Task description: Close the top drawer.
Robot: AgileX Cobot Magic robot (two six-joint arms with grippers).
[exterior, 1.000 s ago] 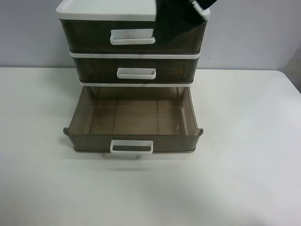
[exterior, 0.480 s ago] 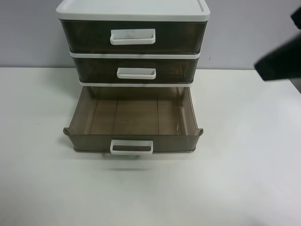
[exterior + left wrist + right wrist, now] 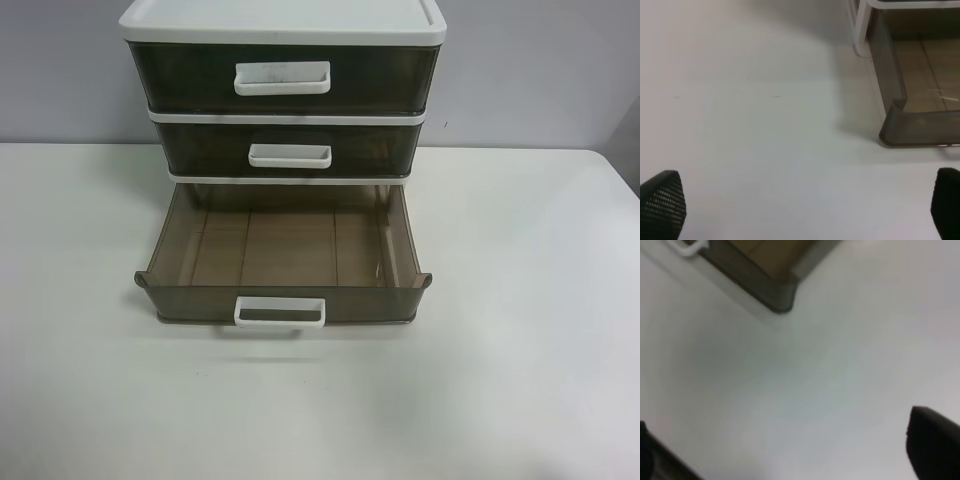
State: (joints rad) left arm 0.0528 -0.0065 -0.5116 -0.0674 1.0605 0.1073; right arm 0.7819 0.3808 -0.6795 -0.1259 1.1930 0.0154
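Observation:
The top drawer (image 3: 380, 80) is smoky-brown with a wide white scuffed handle (image 3: 282, 77). It sits pushed in, flush under the white lid of the drawer unit. No arm shows in the exterior high view. My left gripper (image 3: 802, 210) is open and empty over the white table, near a front corner of the pulled-out bottom drawer (image 3: 920, 127). My right gripper (image 3: 790, 455) is open and empty above bare table, some way from the bottom drawer's other front corner (image 3: 782, 295). Only the fingertips (image 3: 660, 205) (image 3: 935, 445) show.
The middle drawer (image 3: 380, 150) is pushed in. The bottom drawer (image 3: 285, 305) is pulled far out toward the table's front and is empty. The white table (image 3: 520, 380) spreads to both sides of the unit. A grey wall stands behind it.
A dark arm that covered the top drawer's upper right corner swung away to the right and has left the exterior high view. The drawers have not moved.

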